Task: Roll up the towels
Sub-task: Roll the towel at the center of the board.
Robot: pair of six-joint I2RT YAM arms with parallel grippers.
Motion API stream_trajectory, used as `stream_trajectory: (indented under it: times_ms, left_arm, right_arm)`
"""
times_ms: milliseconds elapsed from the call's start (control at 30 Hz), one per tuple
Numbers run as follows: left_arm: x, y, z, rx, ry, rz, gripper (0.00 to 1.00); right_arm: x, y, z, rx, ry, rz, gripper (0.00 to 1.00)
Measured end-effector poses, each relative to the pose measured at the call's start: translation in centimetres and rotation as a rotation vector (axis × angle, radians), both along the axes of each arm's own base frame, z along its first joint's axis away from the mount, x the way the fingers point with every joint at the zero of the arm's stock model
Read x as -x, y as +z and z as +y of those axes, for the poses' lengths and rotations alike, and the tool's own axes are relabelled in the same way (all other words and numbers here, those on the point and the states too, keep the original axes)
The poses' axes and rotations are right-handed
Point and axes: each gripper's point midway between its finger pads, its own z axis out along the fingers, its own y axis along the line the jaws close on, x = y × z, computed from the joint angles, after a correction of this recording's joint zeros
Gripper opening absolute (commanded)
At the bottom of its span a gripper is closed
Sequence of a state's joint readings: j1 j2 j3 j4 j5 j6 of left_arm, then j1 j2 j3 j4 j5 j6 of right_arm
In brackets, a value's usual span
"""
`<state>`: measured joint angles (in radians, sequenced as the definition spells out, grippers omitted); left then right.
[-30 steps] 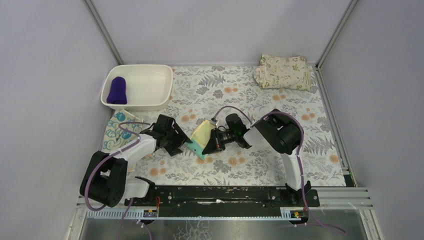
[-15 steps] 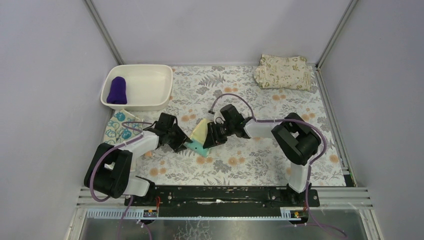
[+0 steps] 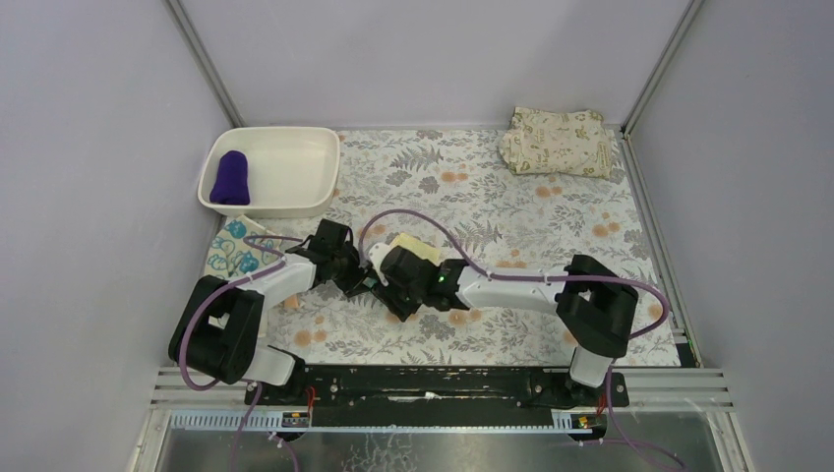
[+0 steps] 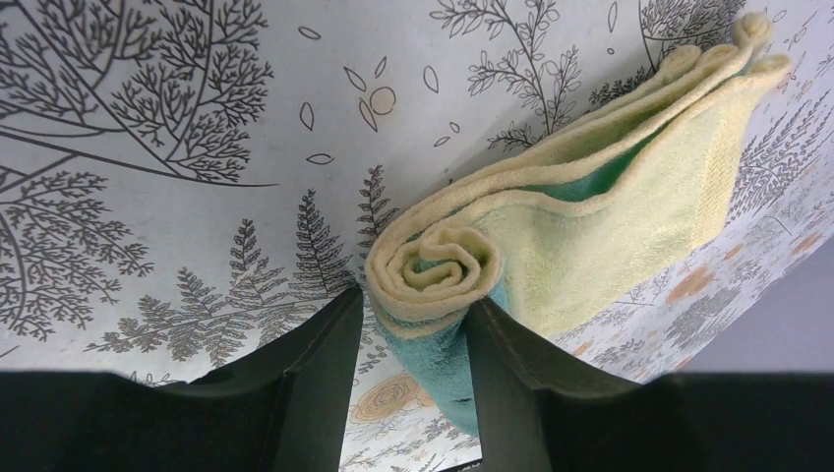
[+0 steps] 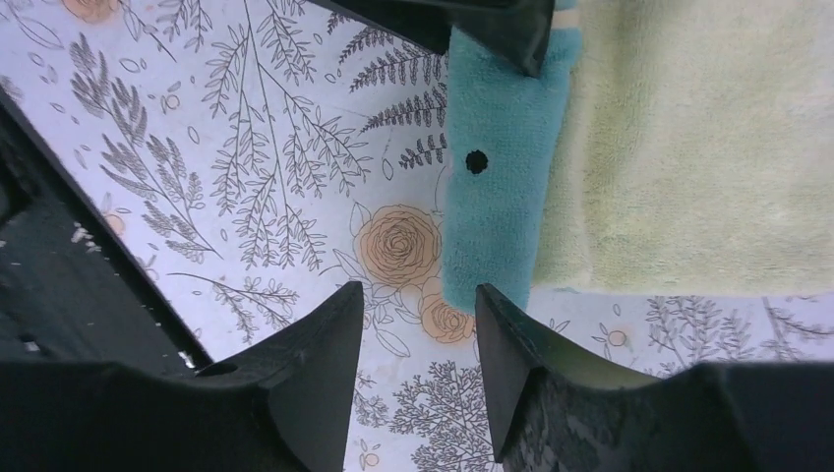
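Purple towel [image 3: 230, 177] rolled. Yellow towel [image 4: 590, 216] part-rolled, clamped between left jaws; right jaws apart, empty. Teal-swirl towel [image 3: 231, 256] beside tub, flat.

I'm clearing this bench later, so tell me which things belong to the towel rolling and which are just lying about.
Belongs to the job:
pale yellow towel, half rolled
dark purple towel, in the white tub
that tub itself
teal-swirl towel, unrolled

Just lying about:
folded beige leaf-print cloth
floral table cover

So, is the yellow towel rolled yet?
Partly: one end of the yellow towel spirals in the left claw; the rest lies unrolled.
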<state>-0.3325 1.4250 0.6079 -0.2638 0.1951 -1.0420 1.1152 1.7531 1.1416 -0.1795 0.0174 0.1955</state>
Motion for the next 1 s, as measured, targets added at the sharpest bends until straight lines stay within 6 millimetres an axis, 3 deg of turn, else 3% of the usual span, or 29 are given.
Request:
stream_trajectory:
  times_ms: [200, 433, 600, 700, 833, 1000]
  left_arm:
    - [0.0, 0.0, 0.0, -0.002, 0.0, 0.0, 0.43]
    - [0.0, 0.0, -0.1, -0.003, -0.002, -0.001, 0.43]
    - [-0.1, 0.0, -0.2, -0.003, -0.004, 0.0, 0.43]
    - [-0.2, 0.0, -0.2, -0.004, -0.005, 0.0, 0.44]
    - [-0.2, 0.1, -0.2, -0.009, -0.004, 0.0, 0.49]
    - [-0.2, 0.4, 0.7, -0.05, 0.014, -0.015, 0.59]
  right_arm:
    - [0.2, -0.3, 0.2, 0.089, 0.057, -0.162, 0.53]
    - [-1.4, -3.7, -0.6, 0.225, 0.067, -0.241, 0.53]
    - [-1.8, -4.2, -0.6, 0.249, 0.078, -0.265, 0.51]
    - [-1.9, -4.4, -0.4, 0.256, 0.084, -0.267, 0.42]
    - [-2.1, -4.6, 0.0, 0.268, 0.094, -0.271, 0.22]
    - [-1.7, -4.4, 0.7, 0.208, 0.133, -0.194, 0.09]
